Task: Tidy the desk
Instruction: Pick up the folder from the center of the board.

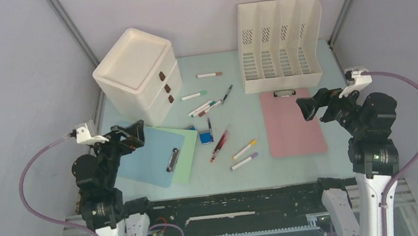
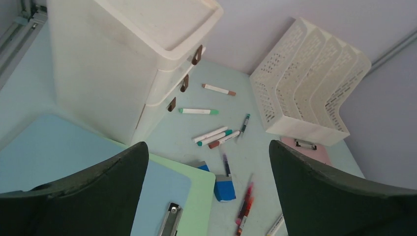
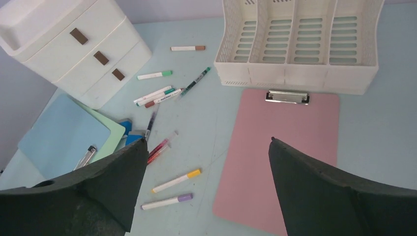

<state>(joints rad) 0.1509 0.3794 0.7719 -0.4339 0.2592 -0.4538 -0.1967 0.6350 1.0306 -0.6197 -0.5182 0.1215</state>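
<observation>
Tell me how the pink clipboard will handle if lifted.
The pink clipboard looks thin: probably stiff and light. It lies flush on the desk, so pinching an edge looks hard; it would likely slide. Its metal clip may offer a hold.

The tabletop [image 1: 242, 120] is pale mint-green. The drawer unit [image 1: 136, 73] is cream with brown handles. The file rack [image 1: 278, 42] is cream too, with walls pierced in slotted rows. The pink clipboard [image 1: 292, 123] faces the blue clipboard [image 1: 148, 154] and the green clipboard [image 1: 188, 156]. The brown-capped marker [image 1: 209, 74], green-capped marker [image 1: 194, 95], yellow-capped marker [image 1: 244, 149] and purple-capped marker [image 1: 244, 161] are white-bodied. The left pincer [image 1: 137, 135] and right pincer [image 1: 307, 110] are black.
</observation>
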